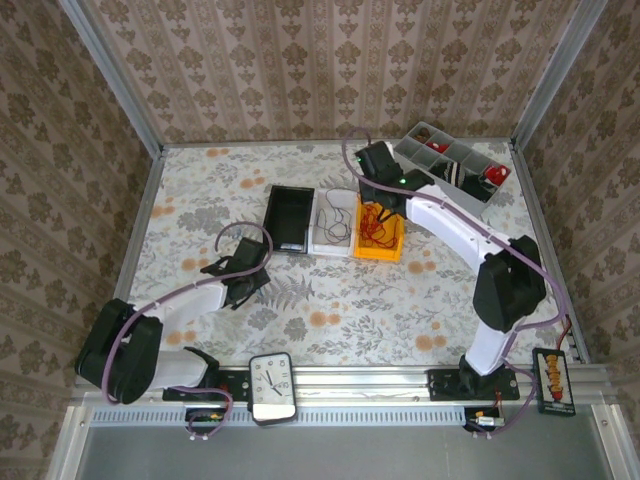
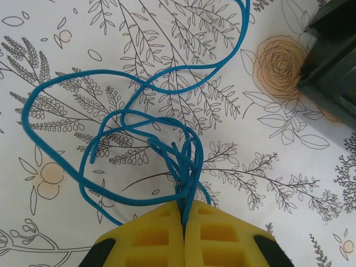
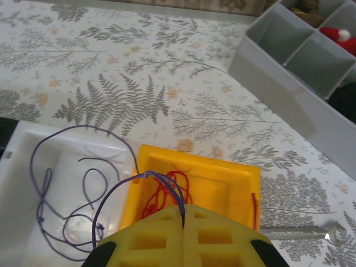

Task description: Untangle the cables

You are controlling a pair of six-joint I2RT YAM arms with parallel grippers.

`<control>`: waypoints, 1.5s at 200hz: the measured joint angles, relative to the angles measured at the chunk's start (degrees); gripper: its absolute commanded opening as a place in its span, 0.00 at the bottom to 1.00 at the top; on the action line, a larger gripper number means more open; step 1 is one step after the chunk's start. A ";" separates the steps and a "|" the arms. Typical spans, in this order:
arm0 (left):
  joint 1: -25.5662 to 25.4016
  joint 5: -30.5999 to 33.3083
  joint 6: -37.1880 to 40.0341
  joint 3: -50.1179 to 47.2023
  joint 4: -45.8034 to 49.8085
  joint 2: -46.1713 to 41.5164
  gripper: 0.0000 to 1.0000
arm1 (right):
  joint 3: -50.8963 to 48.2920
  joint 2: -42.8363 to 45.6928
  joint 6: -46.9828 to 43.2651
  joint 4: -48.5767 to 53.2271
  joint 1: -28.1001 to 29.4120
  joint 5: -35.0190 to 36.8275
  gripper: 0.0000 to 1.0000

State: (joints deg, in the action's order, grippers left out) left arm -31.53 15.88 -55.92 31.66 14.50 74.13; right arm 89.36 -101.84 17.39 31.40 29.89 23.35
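Red cable (image 3: 167,197) in yellow bin (image 3: 200,159), right gripper (image 3: 183,209) pinching dark cable (image 3: 83,127), left gripper (image 2: 183,218) pinching blue cable (image 2: 186,167)

No text or label can be read

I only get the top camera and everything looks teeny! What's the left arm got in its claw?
Observer: The left gripper is shut on a blue cable, and the cable's loose loops lie on the table.
Operator: Ooh! And the other claw?
Observer: The right gripper pinches a purple cable that trails back into the white tray.
Operator: Is anything by the yellow box that I might bump?
Observer: Yes, a metal wrench lies on the table beside the yellow bin.
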 measured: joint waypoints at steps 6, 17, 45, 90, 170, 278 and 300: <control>0.00 -0.02 0.00 0.02 0.00 0.13 0.00 | 0.74 -0.70 -0.35 0.42 0.52 0.00 0.00; 0.00 -0.02 0.00 0.02 0.02 0.20 0.00 | 1.79 -2.01 -0.94 1.03 1.53 -0.22 0.00; 0.00 0.00 0.00 0.15 -0.02 0.20 0.00 | 4.13 -5.29 -1.44 3.45 3.56 -1.75 0.00; 0.00 0.00 0.02 0.31 0.00 0.20 0.00 | 8.15 -10.12 -1.33 5.29 5.27 -5.92 0.00; 0.00 0.00 0.02 0.50 0.04 0.20 0.00 | 10.91 -16.63 0.96 6.56 5.79 -16.02 0.00; 0.00 -0.31 0.07 2.38 0.02 3.48 0.00 | 0.79 -12.59 3.85 6.21 6.08 -21.11 0.00; 0.00 -0.66 0.07 2.67 0.00 3.93 0.00 | 0.92 -11.10 3.85 6.14 6.05 -21.03 0.00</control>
State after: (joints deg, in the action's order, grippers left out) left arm -31.53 15.22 -55.86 34.33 14.50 78.06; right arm 90.28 -112.95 21.23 37.54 35.94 2.33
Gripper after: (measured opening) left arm 0.060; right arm 0.062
